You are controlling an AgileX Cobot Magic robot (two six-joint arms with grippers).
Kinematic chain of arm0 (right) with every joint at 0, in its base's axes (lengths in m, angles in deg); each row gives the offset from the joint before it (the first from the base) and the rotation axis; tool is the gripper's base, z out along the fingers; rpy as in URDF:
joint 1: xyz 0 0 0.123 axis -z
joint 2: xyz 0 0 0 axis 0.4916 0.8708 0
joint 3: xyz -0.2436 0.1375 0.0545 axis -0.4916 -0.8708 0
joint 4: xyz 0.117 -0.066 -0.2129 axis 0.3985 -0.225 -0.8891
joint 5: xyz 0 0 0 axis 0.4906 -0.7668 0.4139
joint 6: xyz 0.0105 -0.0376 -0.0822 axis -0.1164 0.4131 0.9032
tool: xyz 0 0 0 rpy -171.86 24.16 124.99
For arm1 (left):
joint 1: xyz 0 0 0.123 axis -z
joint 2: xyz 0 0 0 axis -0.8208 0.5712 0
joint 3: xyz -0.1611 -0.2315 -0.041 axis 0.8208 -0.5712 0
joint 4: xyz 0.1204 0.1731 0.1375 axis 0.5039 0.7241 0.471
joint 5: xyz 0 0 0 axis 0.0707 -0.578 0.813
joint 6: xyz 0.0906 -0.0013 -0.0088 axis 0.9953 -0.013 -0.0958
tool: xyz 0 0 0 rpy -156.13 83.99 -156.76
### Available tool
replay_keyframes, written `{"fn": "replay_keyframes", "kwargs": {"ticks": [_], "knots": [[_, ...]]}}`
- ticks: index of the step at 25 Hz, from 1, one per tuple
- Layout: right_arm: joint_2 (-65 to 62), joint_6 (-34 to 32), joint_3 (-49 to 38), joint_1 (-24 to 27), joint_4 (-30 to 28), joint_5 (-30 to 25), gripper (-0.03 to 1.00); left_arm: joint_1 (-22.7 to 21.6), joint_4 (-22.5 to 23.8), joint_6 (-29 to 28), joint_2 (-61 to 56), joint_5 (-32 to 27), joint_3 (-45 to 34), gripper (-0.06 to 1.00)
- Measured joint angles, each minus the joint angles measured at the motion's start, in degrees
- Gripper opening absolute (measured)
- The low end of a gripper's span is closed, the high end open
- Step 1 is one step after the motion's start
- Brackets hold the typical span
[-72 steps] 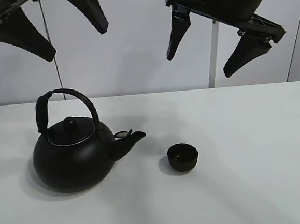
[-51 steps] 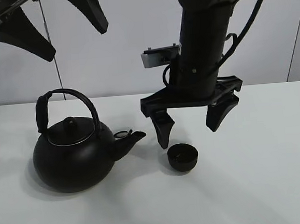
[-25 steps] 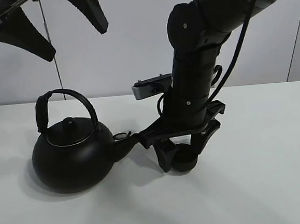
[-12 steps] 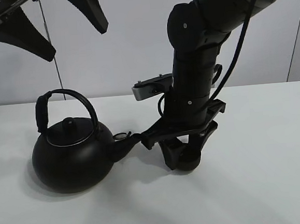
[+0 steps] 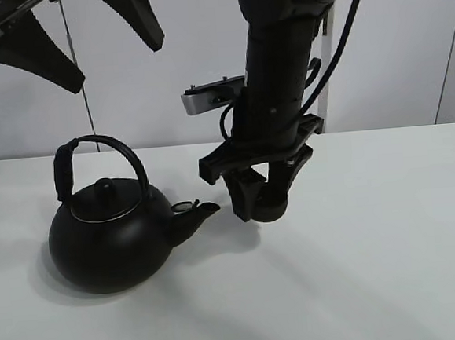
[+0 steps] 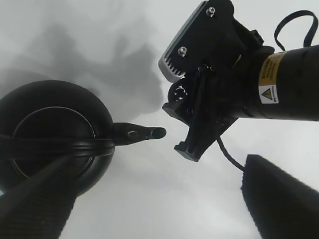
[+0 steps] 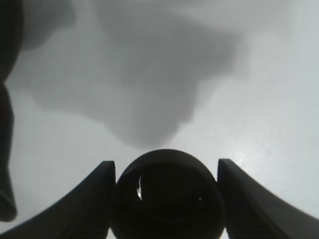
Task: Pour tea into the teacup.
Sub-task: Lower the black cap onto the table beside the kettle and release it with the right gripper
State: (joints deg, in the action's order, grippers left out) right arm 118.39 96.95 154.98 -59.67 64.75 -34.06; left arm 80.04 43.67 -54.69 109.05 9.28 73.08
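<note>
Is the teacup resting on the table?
No, the right gripper holds the teacup clamped, raised clear of the table, its shadow below.

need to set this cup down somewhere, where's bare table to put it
The widest bare table lies right of the right end effector holding the teacup, out to the view's edge. The front strip below the kettle is also bare. Crowded: the gap between the spout and the teacup.

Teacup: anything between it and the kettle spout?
Just a finger of the right claw. The right claw is shut on the teacup, holding it off the table close beside the spout, with that one finger between them. The left claw hangs open high above the kettle, out of the way.
</note>
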Motion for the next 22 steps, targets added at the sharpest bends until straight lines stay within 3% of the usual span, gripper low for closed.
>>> {"fn": "replay_keyframes", "kwargs": {"ticks": [7, 16, 22], "knots": [[0.0, 3.6, 1.0, -0.5, 2.5, -3.6, 0.4, 0.0, 0.0, 0.0, 0.0, 0.0, 0.0, 0.64], [0.0, 4.7, 1.0, -6.4, 0.0, -2.9, 0.4, 0.0, 0.0, 0.0, 0.0, 0.2, 0.0, 0.64], [0.0, 3.9, 1.0, -6.2, -0.6, -3.2, 0.4, 0.0, 0.0, 0.0, 0.0, 0.2, 0.0, 0.64]]}}
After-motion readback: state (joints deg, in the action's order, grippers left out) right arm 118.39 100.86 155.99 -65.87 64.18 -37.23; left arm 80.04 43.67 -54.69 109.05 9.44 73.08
